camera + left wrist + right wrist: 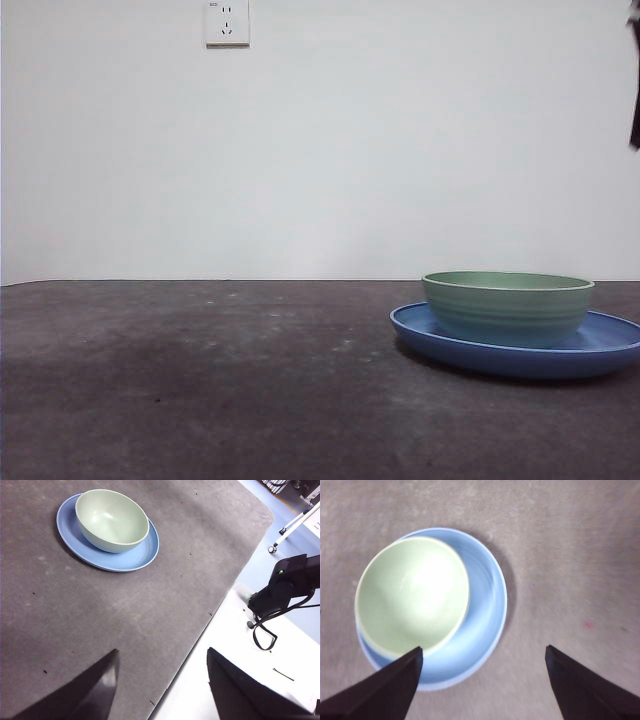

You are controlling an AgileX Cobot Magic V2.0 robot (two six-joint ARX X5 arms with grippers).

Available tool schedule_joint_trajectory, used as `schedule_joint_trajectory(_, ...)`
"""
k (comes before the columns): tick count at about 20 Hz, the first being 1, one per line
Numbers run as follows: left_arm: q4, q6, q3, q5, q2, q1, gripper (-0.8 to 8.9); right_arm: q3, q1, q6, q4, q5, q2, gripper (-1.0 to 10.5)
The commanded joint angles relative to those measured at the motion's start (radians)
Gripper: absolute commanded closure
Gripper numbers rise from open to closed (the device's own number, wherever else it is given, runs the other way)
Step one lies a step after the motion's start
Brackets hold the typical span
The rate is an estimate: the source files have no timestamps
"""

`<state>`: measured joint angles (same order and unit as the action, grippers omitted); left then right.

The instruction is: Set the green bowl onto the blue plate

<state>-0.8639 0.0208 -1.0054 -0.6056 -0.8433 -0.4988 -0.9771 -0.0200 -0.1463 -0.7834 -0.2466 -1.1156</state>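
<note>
The green bowl [507,307] stands upright on the blue plate [610,346] at the right of the front view, set toward one side of the plate. The left wrist view shows bowl [112,520] and plate [145,550] from far off. The right wrist view shows bowl [412,596] and plate [485,610] from above. My right gripper [482,655] is open and empty, raised above them, touching neither. My left gripper [162,657] is open and empty, well away over the mat's edge.
A dark grey mat [200,380] covers the table. A wall socket [227,22] is on the white wall behind. A black arm tip [634,80] shows at the top right corner. In the left wrist view a black arm base [285,587] stands on the white table edge.
</note>
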Motion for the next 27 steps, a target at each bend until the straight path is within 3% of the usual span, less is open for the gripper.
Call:
schedule_joint_trajectory(1, 0.01, 0.021, -0.008, -0.005, -0.006, -0.005, 5.33, -0.006, -0.031, 0.005, 0.047, -0.051, -0.122, 5.5)
schedule_joint_trajectory(8, 0.011, 0.021, -0.008, -0.005, -0.006, -0.005, 5.33, -0.006, -0.048, 0.034, 0.174, -0.106, -0.382, 5.6)
schedule_joint_trajectory(11, 0.011, 0.021, -0.008, -0.005, -0.006, -0.005, 5.33, -0.006, -0.047, 0.034, 0.218, -0.143, -0.456, 6.3)
schedule_joint_trajectory(15, 0.011, 0.021, -0.008, -0.005, -0.006, -0.005, 5.33, -0.006, -0.047, 0.033, 0.263, -0.147, -0.527, 6.4)
schedule_joint_trajectory(27, 0.012, 0.02, -0.008, -0.005, -0.006, -0.005, 5.33, -0.005, -0.047, 0.034, 0.305, -0.147, -0.577, 9.1)
